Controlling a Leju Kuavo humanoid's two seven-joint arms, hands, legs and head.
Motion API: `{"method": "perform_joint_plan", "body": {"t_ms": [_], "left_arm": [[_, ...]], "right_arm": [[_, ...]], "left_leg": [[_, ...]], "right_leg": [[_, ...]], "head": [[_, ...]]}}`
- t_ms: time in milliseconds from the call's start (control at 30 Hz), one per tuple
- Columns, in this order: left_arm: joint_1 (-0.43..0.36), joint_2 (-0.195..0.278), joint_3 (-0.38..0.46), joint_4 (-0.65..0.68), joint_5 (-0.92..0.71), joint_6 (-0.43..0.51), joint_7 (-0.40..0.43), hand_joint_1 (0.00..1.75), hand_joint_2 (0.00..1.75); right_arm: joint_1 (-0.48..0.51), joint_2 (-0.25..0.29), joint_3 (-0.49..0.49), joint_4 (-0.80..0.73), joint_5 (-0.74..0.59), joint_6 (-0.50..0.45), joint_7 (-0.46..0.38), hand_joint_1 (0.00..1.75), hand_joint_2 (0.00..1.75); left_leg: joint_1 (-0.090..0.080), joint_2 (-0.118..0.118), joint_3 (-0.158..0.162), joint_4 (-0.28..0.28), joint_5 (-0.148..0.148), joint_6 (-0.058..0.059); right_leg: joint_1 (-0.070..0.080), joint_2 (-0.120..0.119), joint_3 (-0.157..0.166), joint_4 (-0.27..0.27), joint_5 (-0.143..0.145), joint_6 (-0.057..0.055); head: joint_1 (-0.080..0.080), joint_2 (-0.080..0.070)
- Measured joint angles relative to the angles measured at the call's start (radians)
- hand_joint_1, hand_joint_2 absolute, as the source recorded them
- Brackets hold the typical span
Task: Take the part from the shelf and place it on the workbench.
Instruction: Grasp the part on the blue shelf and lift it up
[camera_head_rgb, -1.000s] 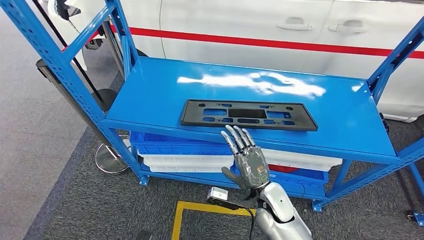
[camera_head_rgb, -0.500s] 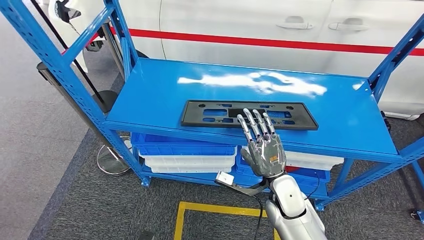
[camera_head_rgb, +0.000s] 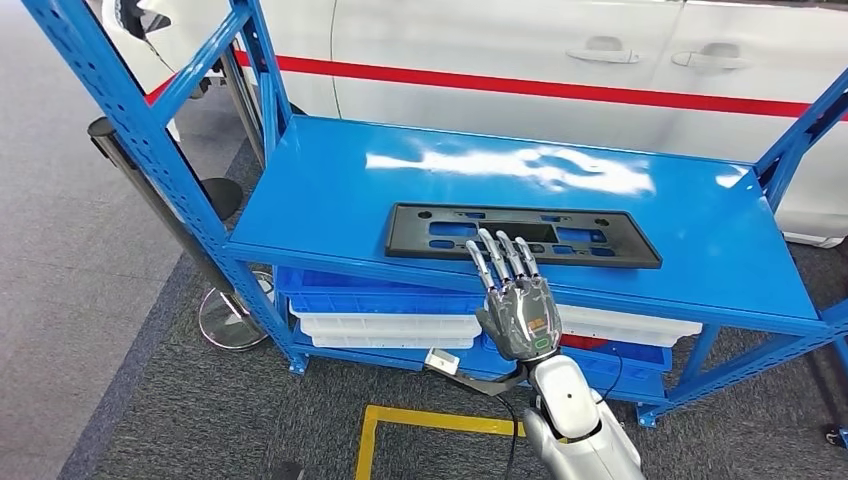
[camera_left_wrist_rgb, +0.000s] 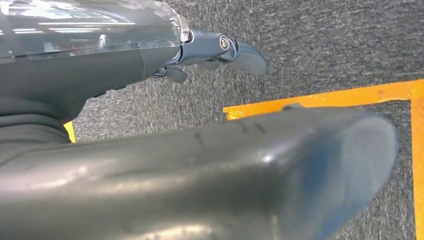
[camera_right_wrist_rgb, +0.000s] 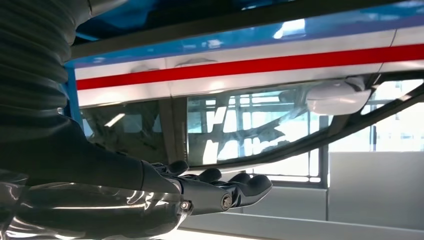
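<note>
A flat black rectangular part (camera_head_rgb: 630, 252) with several cutouts lies on the top deck of the blue shelf (camera_head_rgb: 330, 190), near its front edge. My right hand (camera_head_rgb: 518, 305) is raised in front of the shelf, fingers straight and apart, holding nothing. Its fingertips (camera_head_rgb: 497, 243) overlap the part's near edge in the head view; whether they touch it is unclear. In the right wrist view that hand (camera_right_wrist_rgb: 200, 192) points up at a slant, above the shelf's edge. My left hand (camera_left_wrist_rgb: 100, 70) hangs over the grey carpet, holding nothing.
Blue and white bins (camera_head_rgb: 390, 310) are stacked on the lower shelf level. A white car with a red stripe (camera_head_rgb: 520, 50) stands close behind the shelf. Blue uprights (camera_head_rgb: 130, 130) frame both ends. Yellow floor tape (camera_head_rgb: 400, 420) and a round stand base (camera_head_rgb: 225, 320) lie nearby.
My right hand moved only a little, and its fingertips overlap the part's near edge. The whole picture shifted slightly, so the camera moved.
</note>
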Motion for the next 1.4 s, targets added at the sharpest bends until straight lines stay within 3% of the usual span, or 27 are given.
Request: {"method": "perform_joint_plan", "body": {"t_ms": [33,100,133,167,200,233,267,333,400,500,533,600,667,700,767,833,867,1000,1067,1133,1167,1200,1233,1300,1333,1400], "left_arm": [[-0.001,0.000,0.000,0.000,0.000,-0.001,0.000,0.00,0.00],[-0.001,0.001,0.000,0.000,0.000,-0.002,0.000,0.00,0.00],[0.000,0.001,0.000,0.000,0.000,-0.003,0.000,0.00,0.00],[0.000,0.001,0.000,0.000,0.000,-0.003,0.001,0.00,0.00],[0.000,0.001,0.000,0.000,0.000,-0.004,0.002,0.00,0.00],[0.000,0.001,0.000,0.000,0.000,-0.004,0.003,0.00,0.00],[0.000,0.001,0.000,0.000,0.000,-0.005,0.003,0.00,0.00],[-0.001,0.001,0.000,0.000,0.000,-0.007,0.004,0.00,0.00],[-0.002,0.001,0.000,0.000,0.000,-0.007,0.005,0.00,0.00],[-0.003,0.002,0.000,0.000,0.000,-0.010,0.004,0.00,0.00],[-0.003,0.003,0.000,0.000,0.000,-0.011,0.004,0.00,0.00],[-0.004,0.005,0.000,0.000,0.000,-0.014,0.004,0.00,0.00],[-0.001,0.008,-0.002,0.000,0.000,-0.017,0.006,0.00,0.00],[0.000,0.009,-0.004,0.000,0.000,-0.019,0.008,0.00,0.00],[0.001,0.012,-0.009,0.000,0.000,-0.020,0.012,0.00,0.00],[0.000,0.014,-0.014,0.000,0.000,-0.021,0.016,0.00,0.00],[-0.001,0.014,-0.016,0.000,0.000,-0.021,0.018,0.00,0.00],[0.001,0.016,-0.020,0.000,0.000,-0.022,0.022,0.00,0.00],[0.000,0.017,-0.021,0.000,0.000,-0.022,0.022,0.00,0.00],[-0.002,0.017,-0.022,0.000,0.000,-0.022,0.022,0.00,0.00],[-0.001,0.017,-0.022,0.000,0.000,-0.023,0.022,0.00,0.00],[0.001,0.017,-0.023,0.000,0.000,-0.024,0.022,0.00,0.00],[0.002,0.017,-0.023,0.000,-0.001,-0.025,0.022,0.00,0.00],[0.002,0.017,-0.023,0.000,-0.001,-0.027,0.020,0.00,0.00],[0.001,0.017,-0.023,0.000,-0.002,-0.030,0.018,0.00,0.00],[-0.001,0.016,-0.024,0.000,-0.002,-0.034,0.013,0.00,0.00]], "right_arm": [[-0.003,0.000,0.003,0.009,-0.001,0.000,0.000,0.00,1.75],[-0.007,0.000,0.009,0.027,-0.004,0.000,0.001,0.00,1.75],[-0.007,-0.001,0.012,0.036,-0.004,0.000,0.001,0.00,1.75],[-0.007,-0.001,0.014,0.044,-0.004,0.000,0.002,0.00,1.75],[-0.007,-0.001,0.016,0.052,-0.004,0.000,0.003,0.00,1.75],[-0.009,-0.001,0.017,0.059,-0.004,0.000,0.005,0.00,1.75],[-0.011,-0.001,0.019,0.064,-0.004,0.000,0.007,0.00,1.75],[-0.016,-0.001,0.021,0.075,-0.004,0.000,0.011,0.00,1.75],[-0.020,-0.001,0.022,0.083,-0.004,0.000,0.014,0.00,1.75],[-0.024,0.000,0.023,0.097,-0.006,-0.001,0.025,0.00,1.75],[-0.028,0.001,0.023,0.102,-0.007,0.000,0.029,0.00,1.75],[-0.036,0.002,0.023,0.116,-0.009,0.001,0.039,0.00,1.75],[-0.038,0.002,0.021,0.129,-0.010,0.005,0.048,0.00,1.75],[-0.038,0.002,0.019,0.133,-0.009,0.007,0.051,0.00,1.75],[-0.038,0.001,0.013,0.139,-0.005,0.012,0.057,0.00,1.75],[-0.040,-0.001,0.005,0.143,-0.001,0.015,0.061,0.00,1.75],[-0.041,-0.002,0.001,0.144,0.001,0.015,0.062,0.00,1.75],[-0.044,-0.004,-0.010,0.146,0.002,0.014,0.063,0.00,1.75],[-0.047,-0.005,-0.013,0.147,0.003,0.013,0.063,0.00,1.75],[-0.046,-0.009,-0.014,0.150,0.003,0.012,0.063,0.00,1.75],[-0.042,-0.011,-0.014,0.152,0.003,0.012,0.064,0.00,1.75],[-0.038,-0.013,-0.014,0.154,0.003,0.011,0.064,0.00,1.75],[-0.035,-0.015,-0.015,0.156,0.003,0.010,0.064,0.00,1.75],[-0.033,-0.017,-0.015,0.157,0.003,0.009,0.064,0.00,1.75],[-0.033,-0.018,-0.016,0.158,0.004,0.008,0.065,0.00,1.75],[-0.033,-0.020,-0.018,0.159,0.004,0.008,0.067,0.00,1.75]], "left_leg": [[0.000,0.000,0.001,-0.002,0.001,0.007],[-0.003,0.001,0.001,-0.002,-0.001,0.014],[-0.006,0.001,0.002,-0.002,-0.003,0.017],[-0.010,0.000,0.004,-0.002,-0.004,0.019],[-0.013,-0.001,0.007,-0.001,-0.006,0.021],[-0.017,-0.003,0.012,-0.001,-0.009,0.022],[-0.020,-0.005,0.017,-0.002,-0.013,0.023],[-0.025,-0.007,0.022,-0.001,-0.019,0.019],[-0.024,-0.007,0.022,-0.004,-0.023,0.010],[-0.024,-0.004,0.026,0.006,-0.037,-0.006],[-0.024,-0.002,0.013,0.037,-0.053,-0.011],[-0.017,0.000,-0.051,0.160,-0.105,-0.020],[-0.009,0.001,-0.117,0.263,-0.127,-0.030],[-0.005,0.001,-0.126,0.264,-0.109,-0.035],[0.002,0.004,-0.087,0.152,-0.025,-0.040],[0.001,0.006,-0.035,0.037,0.023,-0.036],[-0.001,0.006,-0.022,0.010,0.025,-0.031],[-0.003,0.004,-0.005,-0.007,0.012,-0.001],[-0.001,0.003,0.009,-0.014,0.008,0.010],[-0.003,0.003,0.016,-0.014,0.000,0.017],[-0.005,0.002,0.021,-0.014,-0.004,0.018],[-0.006,0.001,0.027,-0.014,-0.010,0.019],[-0.008,0.000,0.035,-0.014,-0.016,0.018],[-0.010,-0.001,0.053,-0.015,-0.029,0.015],[-0.011,-0.002,0.060,-0.015,-0.036,0.011],[-0.013,-0.002,0.067,-0.014,-0.044,0.000]], "right_leg": [[0.000,0.000,-0.020,0.043,-0.025,0.002],[0.001,0.001,-0.088,0.179,-0.085,0.003],[0.003,0.001,-0.122,0.239,-0.103,0.002],[0.005,0.001,-0.141,0.269,-0.101,-0.001],[0.008,0.001,-0.141,0.258,-0.080,-0.007],[0.011,0.001,-0.122,0.209,-0.043,-0.015],[0.017,0.002,-0.092,0.137,-0.003,-0.027],[0.028,0.003,-0.040,0.023,0.039,-0.049],[0.034,0.003,-0.025,-0.009,0.037,-0.059],[0.025,0.003,-0.005,-0.036,0.038,-0.065],[0.021,0.001,0.004,-0.045,0.038,-0.067],[0.019,-0.001,0.017,-0.050,0.032,-0.069],[0.018,-0.001,0.026,-0.048,0.022,-0.068],[0.017,0.000,0.031,-0.046,0.017,-0.066],[0.014,0.002,0.047,-0.042,0.002,-0.058],[0.015,0.004,0.057,-0.037,-0.012,-0.046],[0.016,0.004,0.059,-0.036,-0.016,-0.040],[0.015,0.004,0.058,-0.014,-0.024,-0.017],[0.013,0.004,0.016,0.067,-0.059,-0.010],[0.013,0.005,-0.069,0.198,-0.105,-0.006],[0.013,0.005,-0.106,0.245,-0.112,-0.006],[0.013,0.005,-0.127,0.256,-0.099,-0.008],[0.014,0.005,-0.127,0.227,-0.065,-0.012],[0.019,0.005,-0.087,0.098,0.026,-0.025],[0.023,0.005,-0.067,0.039,0.047,-0.033],[0.030,0.006,-0.047,-0.017,0.054,-0.045]], "head": [[0.000,0.000],[0.000,0.000],[0.000,0.000],[0.000,0.000],[0.000,0.000],[0.000,0.000],[0.000,0.000],[0.000,0.000],[0.000,0.000],[0.000,0.000],[0.000,0.000],[0.000,0.000],[0.000,0.000],[0.000,0.000],[0.000,0.000],[0.000,0.000],[0.000,0.000],[0.000,0.000],[0.000,0.000],[0.000,0.000],[0.000,0.000],[0.000,0.000],[0.000,0.000],[0.000,0.000],[0.000,0.000],[0.000,0.000]]}}
